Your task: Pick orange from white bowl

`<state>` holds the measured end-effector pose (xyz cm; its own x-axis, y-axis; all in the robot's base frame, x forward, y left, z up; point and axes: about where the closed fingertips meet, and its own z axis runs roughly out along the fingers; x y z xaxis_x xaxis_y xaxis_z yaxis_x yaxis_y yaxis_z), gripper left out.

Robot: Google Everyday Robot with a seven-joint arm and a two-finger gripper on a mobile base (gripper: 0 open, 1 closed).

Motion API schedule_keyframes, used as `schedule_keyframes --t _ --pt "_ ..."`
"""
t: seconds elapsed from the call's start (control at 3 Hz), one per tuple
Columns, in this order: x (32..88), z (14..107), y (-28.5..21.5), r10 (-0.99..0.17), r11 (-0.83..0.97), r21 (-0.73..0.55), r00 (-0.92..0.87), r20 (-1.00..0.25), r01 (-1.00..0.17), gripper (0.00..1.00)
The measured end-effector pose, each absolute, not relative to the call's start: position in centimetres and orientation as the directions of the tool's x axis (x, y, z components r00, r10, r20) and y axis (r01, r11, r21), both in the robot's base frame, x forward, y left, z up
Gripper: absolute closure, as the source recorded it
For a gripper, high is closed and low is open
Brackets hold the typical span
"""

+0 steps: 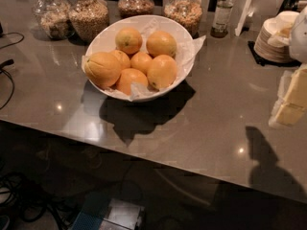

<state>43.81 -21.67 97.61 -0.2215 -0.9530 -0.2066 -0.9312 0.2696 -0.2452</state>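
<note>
The white bowl (178, 32) stands on the grey counter, lined with crinkled white paper and holding several oranges. The orange (101, 69), the largest and lumpy with shallow grooves, lies at the bowl's left rim. Smaller, smoother oranges fill the middle and right of the bowl. My gripper (290, 104) shows at the right edge of the view, above the counter and well to the right of the bowl, apart from it. Its shadow falls on the counter near the front right.
Several glass jars (89, 14) of grains and nuts stand behind the bowl. A small bottle (222, 13) and a stack of white plates (274, 41) are at the back right. Cables (7, 66) lie at the left edge. The counter's front edge (144, 159) runs diagonally below the bowl.
</note>
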Motion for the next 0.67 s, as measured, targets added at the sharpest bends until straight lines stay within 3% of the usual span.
schedule_keyframes --t 0.67 --pt "44.2 97.6 -20.2 -0.955 0.238 -0.243 -0.180 -0.237 -0.940 0.00"
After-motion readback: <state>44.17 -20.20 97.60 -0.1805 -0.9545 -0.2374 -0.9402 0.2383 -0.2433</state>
